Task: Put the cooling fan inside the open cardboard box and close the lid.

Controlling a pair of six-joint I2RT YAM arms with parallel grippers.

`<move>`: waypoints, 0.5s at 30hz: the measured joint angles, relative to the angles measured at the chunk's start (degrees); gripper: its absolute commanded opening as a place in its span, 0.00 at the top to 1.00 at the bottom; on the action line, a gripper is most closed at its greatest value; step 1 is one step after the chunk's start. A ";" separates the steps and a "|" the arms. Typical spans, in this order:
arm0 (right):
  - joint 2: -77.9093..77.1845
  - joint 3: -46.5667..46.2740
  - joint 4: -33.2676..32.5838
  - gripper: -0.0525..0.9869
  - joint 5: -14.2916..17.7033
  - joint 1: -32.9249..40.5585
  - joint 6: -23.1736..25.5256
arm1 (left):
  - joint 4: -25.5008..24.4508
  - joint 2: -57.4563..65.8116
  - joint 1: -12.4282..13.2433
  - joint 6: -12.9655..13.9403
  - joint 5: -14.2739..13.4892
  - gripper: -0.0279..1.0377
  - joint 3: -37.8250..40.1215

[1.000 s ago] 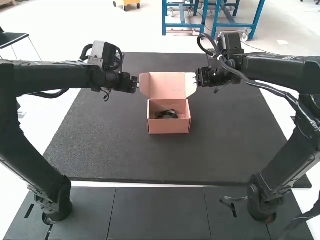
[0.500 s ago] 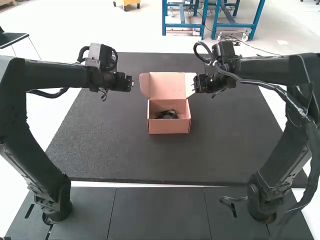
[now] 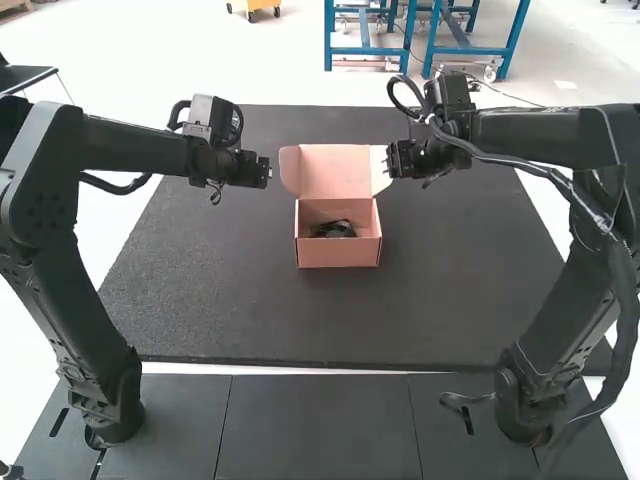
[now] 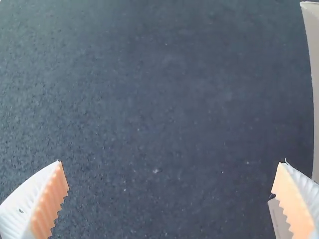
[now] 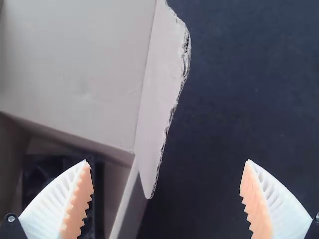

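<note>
While fan (image 3: 333,229) lies in box (image 3: 338,252), left tool (image 3: 268,170) wide, edged nearer lid (image 3: 330,170), right tool (image 3: 390,160) part open

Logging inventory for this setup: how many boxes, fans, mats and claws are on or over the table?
Cardboard box: 1
Cooling fan: 1
Black mat: 1
Claws: 2 (left claw, right claw)
Total: 5

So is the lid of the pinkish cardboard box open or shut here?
Open: the lid stands upright at the back of the pinkish cardboard box, and the dark cooling fan is visible inside through the uncovered top.
</note>
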 measured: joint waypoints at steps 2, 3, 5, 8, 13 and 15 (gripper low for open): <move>0.52 0.50 -0.04 0.31 -0.07 0.00 0.00 | 0.04 0.81 0.00 0.00 0.04 0.07 1.01; 0.72 0.68 -0.09 0.31 -0.20 0.00 0.00 | 0.04 1.20 0.00 0.00 0.15 0.07 1.49; 1.07 0.85 -0.13 0.31 -0.46 0.00 0.04 | 0.17 1.86 0.00 0.00 0.61 0.07 2.32; 1.38 0.98 -0.28 0.31 -0.96 0.00 0.42 | 0.17 2.73 0.00 0.00 1.60 0.07 3.23; 2.14 2.19 -0.28 0.31 -1.51 -0.02 0.81 | -0.07 3.45 -0.09 0.00 3.39 0.07 3.76; 2.47 2.60 -0.31 0.31 -1.55 -0.07 0.92 | -0.04 3.45 -0.31 0.00 4.13 0.07 3.76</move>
